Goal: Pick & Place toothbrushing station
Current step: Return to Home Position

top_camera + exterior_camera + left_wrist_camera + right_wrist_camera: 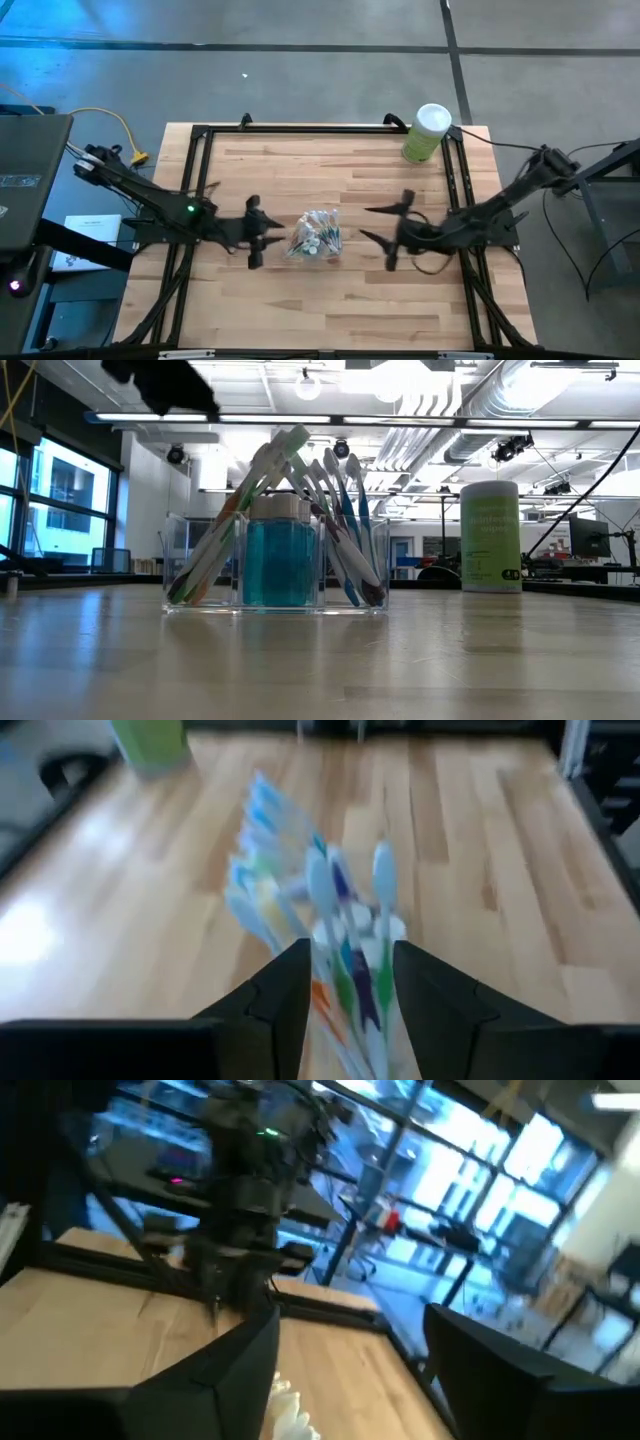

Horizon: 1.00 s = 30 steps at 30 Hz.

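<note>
Now the holder (pixel 315 236) sits between the left gripper (pixel 277 232) and right gripper (pixel 368 224), both with fingers spread, holding nothing.

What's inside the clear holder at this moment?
Pastel toothbrushes lean in the clear holder on both sides of a white-capped bottle of blue liquid at its middle. Whatever stands behind that bottle is covered in the low view, so further bottles cannot be counted.

Left arm (pixel 140 195) dark, green light (pixel 190 209); left claw (pixel 268 238) black, angular.
</note>
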{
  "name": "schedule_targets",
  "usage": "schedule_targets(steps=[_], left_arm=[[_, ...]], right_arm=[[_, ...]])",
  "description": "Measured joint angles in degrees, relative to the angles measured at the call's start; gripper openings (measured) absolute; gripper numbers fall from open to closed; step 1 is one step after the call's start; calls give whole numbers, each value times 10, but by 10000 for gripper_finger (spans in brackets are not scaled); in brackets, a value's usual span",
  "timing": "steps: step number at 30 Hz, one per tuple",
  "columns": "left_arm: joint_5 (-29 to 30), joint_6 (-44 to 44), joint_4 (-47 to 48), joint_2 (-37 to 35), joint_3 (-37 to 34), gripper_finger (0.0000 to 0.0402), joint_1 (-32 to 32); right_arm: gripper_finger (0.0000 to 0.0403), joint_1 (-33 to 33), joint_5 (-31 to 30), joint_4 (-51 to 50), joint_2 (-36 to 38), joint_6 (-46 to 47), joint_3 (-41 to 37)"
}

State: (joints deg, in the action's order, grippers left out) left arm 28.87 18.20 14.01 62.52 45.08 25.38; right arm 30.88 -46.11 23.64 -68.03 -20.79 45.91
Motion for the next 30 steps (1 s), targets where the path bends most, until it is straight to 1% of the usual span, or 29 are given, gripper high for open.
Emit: schedule_targets(steps=[2,4,6,7,9,10,11,13,15,16,18,20,24,27,30], left_arm=[[3,-33,6,-37,0,136,0],[5,-53,24,-78,0,126,-2],[19,-67,48,-119,1,108,-8],[32,-72,68,-141,1,98,-11],[58,-77,109,-180,1,73,-20],[64,-79,133,-199,1,60,-26],[64,-81,157,-215,1,45,-32],[39,-109,177,-246,-7,16,-43],[5,-139,175,-274,-21,6,-51],[-10,-149,169,-286,-27,5,-56],[-20,-165,149,-310,-44,3,-68],[-20,-173,138,-334,-66,3,-81],[-26,-172,103,-380,-118,3,-106],[-62,-162,57,-414,-163,3,-121],[-103,-157,-34,-438,-219,3,-126]], right_arm=[[205,19,-14,-35,34,-24,6],[167,29,-42,-73,70,-30,7],[119,35,-68,-130,107,-10,7],[94,36,-71,-162,124,6,7],[40,36,-64,-234,157,50,7],[21,32,-54,-278,177,71,6],[13,25,-38,-315,192,93,6],[7,3,18,-373,221,132,7],[4,-19,93,-414,251,152,0],[3,-30,132,-416,265,154,-10],[3,-54,205,-409,293,138,-33],[3,-79,254,-401,321,115,-64],[3,-130,322,-348,381,99,-139],[3,-159,350,-299,434,126,-203],[3,-168,361,-220,474,145,-283]])
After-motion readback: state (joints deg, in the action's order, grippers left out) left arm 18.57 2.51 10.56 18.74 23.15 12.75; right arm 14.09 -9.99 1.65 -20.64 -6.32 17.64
